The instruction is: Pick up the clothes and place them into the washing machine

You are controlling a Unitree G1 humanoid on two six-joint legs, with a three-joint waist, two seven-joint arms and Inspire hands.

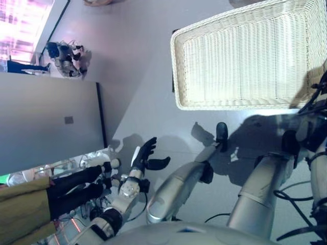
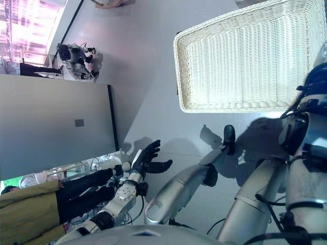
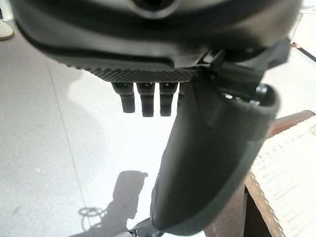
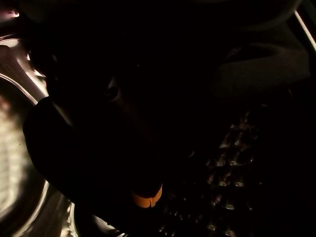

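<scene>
The white wicker basket stands at the upper right with nothing in it; its weave also shows in the left wrist view. My left hand hangs open and empty over the pale floor, apart from the basket; its straight fingers and thumb show in the left wrist view. My right arm runs off the right edge. The right wrist view looks into the washing machine's dark drum, with its shiny metal wall and perforated surface. A dark mass with a small orange patch lies there; I cannot tell cloth from hand.
A person in an olive coat and dark trousers stands at the lower left, close to my left hand. A large grey panel fills the left side. A small machine sits on the floor at the far upper left.
</scene>
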